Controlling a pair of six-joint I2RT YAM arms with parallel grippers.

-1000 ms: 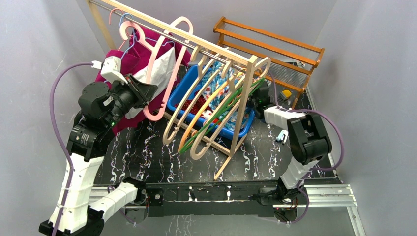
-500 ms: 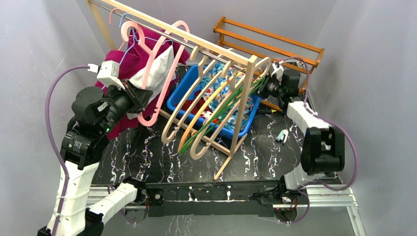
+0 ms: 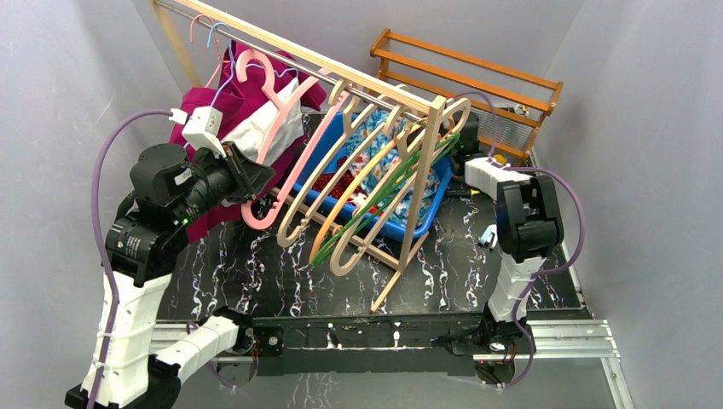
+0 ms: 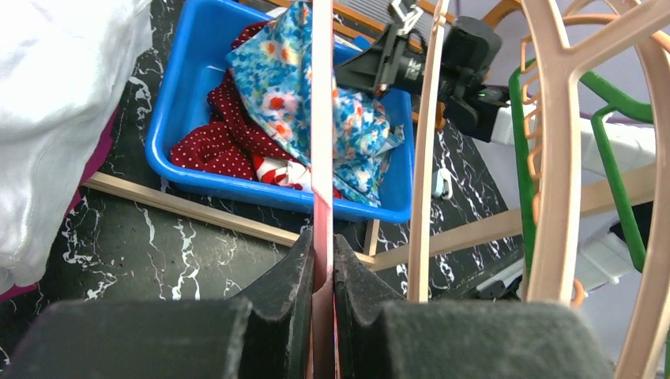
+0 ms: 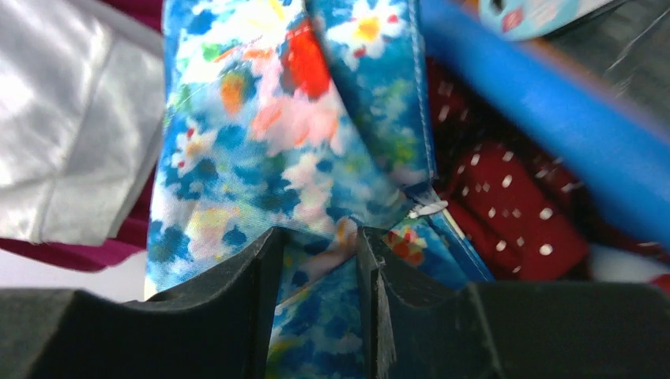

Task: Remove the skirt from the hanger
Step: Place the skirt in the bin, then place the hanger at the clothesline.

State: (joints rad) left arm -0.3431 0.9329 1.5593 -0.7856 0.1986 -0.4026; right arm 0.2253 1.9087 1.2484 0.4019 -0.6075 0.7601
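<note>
Skirt (image 5: pixel 261 134), the floral one as we judge, lies in the single blue bin (image 4: pixel 167 106), where our right tool (image 5: pixel 318 237) has just dropped back with jaws newly parted over a fold, so we expect a regrasp, while our left tool (image 4: pixel 321 238) clamps the one pink hanger (image 4: pixel 321 118) beside one white garment (image 4: pixel 63 103).

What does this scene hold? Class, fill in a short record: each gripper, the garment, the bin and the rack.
left gripper: shut on the pink hanger, at its straight bar
right gripper: over the floral cloth in the bin, jaws apart; grip unclear
white garment: hangs beside the pink hanger
blue bin: on the table; holds floral and red dotted cloth
wooden rack: carries several bare hangers
</note>
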